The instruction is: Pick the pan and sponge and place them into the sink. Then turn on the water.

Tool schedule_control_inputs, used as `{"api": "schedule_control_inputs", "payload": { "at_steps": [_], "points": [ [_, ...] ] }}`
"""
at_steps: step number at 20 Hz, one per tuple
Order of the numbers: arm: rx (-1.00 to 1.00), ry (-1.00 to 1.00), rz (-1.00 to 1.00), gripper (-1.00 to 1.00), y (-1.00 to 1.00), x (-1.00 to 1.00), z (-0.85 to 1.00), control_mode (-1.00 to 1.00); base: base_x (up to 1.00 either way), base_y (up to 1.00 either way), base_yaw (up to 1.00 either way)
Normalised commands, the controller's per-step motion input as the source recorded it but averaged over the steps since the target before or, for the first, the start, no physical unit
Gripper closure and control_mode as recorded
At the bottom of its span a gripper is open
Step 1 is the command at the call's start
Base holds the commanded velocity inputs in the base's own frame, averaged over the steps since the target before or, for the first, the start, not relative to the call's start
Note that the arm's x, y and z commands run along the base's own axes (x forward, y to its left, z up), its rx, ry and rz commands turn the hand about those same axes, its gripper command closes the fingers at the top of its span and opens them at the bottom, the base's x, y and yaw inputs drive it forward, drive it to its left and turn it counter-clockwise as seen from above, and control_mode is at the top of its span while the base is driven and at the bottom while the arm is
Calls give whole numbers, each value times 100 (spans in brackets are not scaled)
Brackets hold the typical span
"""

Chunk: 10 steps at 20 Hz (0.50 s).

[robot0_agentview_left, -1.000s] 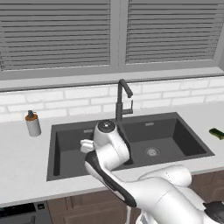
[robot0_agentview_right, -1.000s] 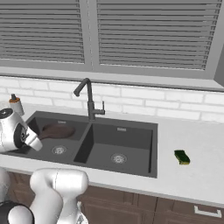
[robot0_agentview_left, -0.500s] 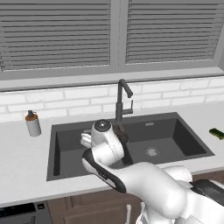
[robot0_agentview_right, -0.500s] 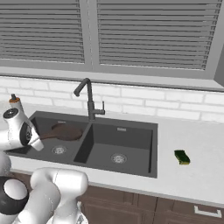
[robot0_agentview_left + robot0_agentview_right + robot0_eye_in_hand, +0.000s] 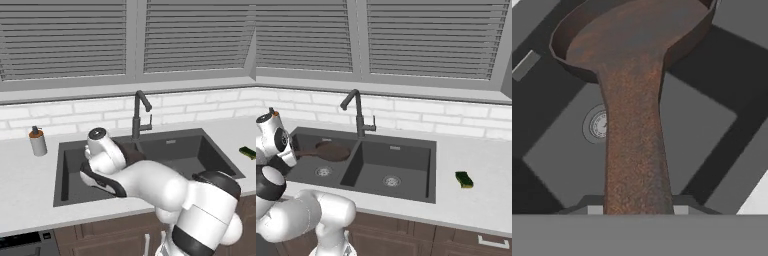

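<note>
My gripper (image 5: 637,210) is shut on the long brown handle of the pan (image 5: 637,35), one fingertip on each side of it. The dark brown pan (image 5: 333,151) is held over the left basin of the dark grey sink (image 5: 406,172), just above that basin's silver drain (image 5: 599,125). In the left base view my arm hides most of the pan (image 5: 132,152). The small yellow and green sponge (image 5: 464,179) lies on the counter to the right of the sink (image 5: 220,162), seen at the far right edge as the sponge (image 5: 248,152). No water runs from the dark faucet (image 5: 357,114).
The gooseneck faucet (image 5: 140,114) stands behind the divider between the two basins. A soap bottle (image 5: 36,141) stands on the counter left of the sink. A white brick wall and a window with shut blinds close off the back.
The hand has carried the pan a little to the right over the left basin, toward the divider. My arm has swung up and left. The sponge has not moved.
</note>
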Motion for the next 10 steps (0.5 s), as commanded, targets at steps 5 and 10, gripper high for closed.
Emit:
{"api": "schedule_control_inputs", "payload": {
  "at_steps": [5,10],
  "points": [
    [3,10,-20,100,11,20,0,-100,0,0,0],
    [9,6,-20,100,0,17,-11,-100,0,0,0]
  ]
}}
